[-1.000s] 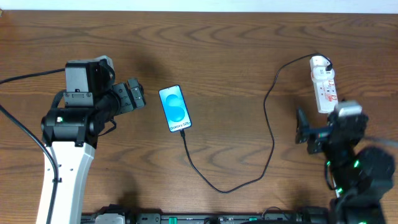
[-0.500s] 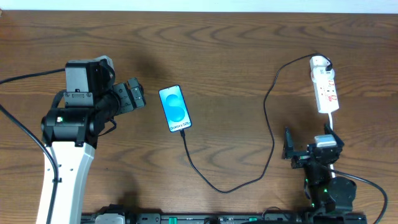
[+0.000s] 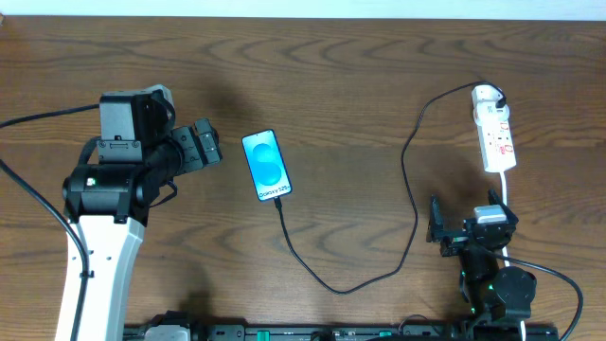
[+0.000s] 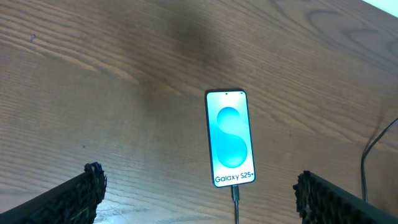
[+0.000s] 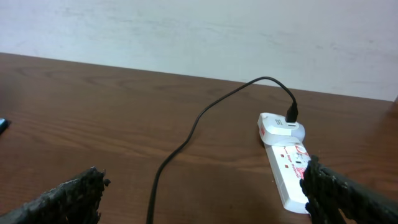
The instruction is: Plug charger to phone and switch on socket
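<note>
The phone [image 3: 266,165] lies face up mid-table, blue screen lit; it also shows in the left wrist view [image 4: 229,137]. The charger cable [image 3: 411,180] runs from the phone's lower end in a loop to a white adapter in the socket [image 3: 495,129]. Its plug tip [image 4: 235,192] sits in the phone's port. The white socket strip shows in the right wrist view [image 5: 287,160], with the cable [image 5: 186,138] beside it. My left gripper [image 3: 204,144] is open and empty, left of the phone. My right gripper [image 3: 445,227] is open and empty, below the socket.
The socket's white cord [image 3: 503,188] runs down toward the right arm base. A thick black robot cable [image 3: 38,199] crosses the far left. A pale wall [image 5: 199,31] stands behind the table's back edge.
The right arm has lowered toward the table, hardly moving sideways, and settled there. The left arm, phone and cable have not moved.
</note>
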